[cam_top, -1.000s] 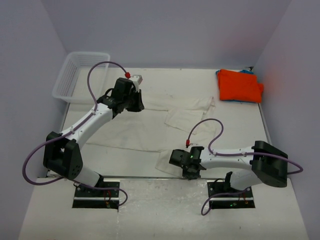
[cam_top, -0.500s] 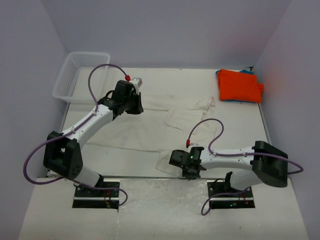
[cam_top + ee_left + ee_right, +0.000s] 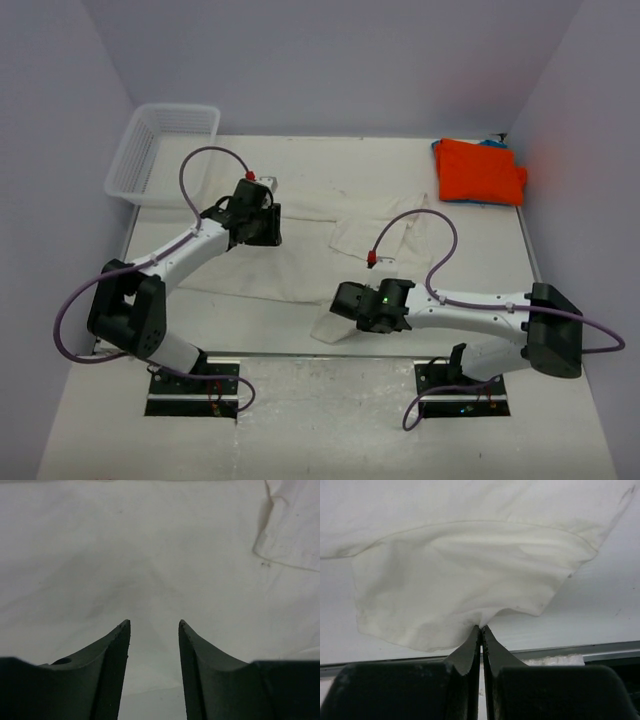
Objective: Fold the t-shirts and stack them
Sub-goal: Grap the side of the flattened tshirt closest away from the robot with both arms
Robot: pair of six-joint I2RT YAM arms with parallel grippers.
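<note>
A large cream t-shirt (image 3: 290, 262) lies spread over the middle of the table. My left gripper (image 3: 258, 228) hovers over its far left part; in the left wrist view the left gripper (image 3: 154, 624) is open, with only flat cream t-shirt (image 3: 150, 555) showing below the gap. My right gripper (image 3: 343, 300) is at the shirt's near edge. In the right wrist view the right gripper (image 3: 481, 627) is shut on a pinch of the cream t-shirt (image 3: 460, 580), whose hem is lifted off the table. A folded orange t-shirt (image 3: 478, 170) lies at the back right on a blue t-shirt edge (image 3: 492, 143).
A white mesh basket (image 3: 128, 160) stands at the back left corner. The table's near edge with its metal rail (image 3: 600, 650) runs just in front of my right gripper. Walls close in the table at the back and on both sides.
My right gripper shut on the cream shirt's near edge and moved away from the table's front edge with it. My left gripper opened and came a little nearer over the shirt.
</note>
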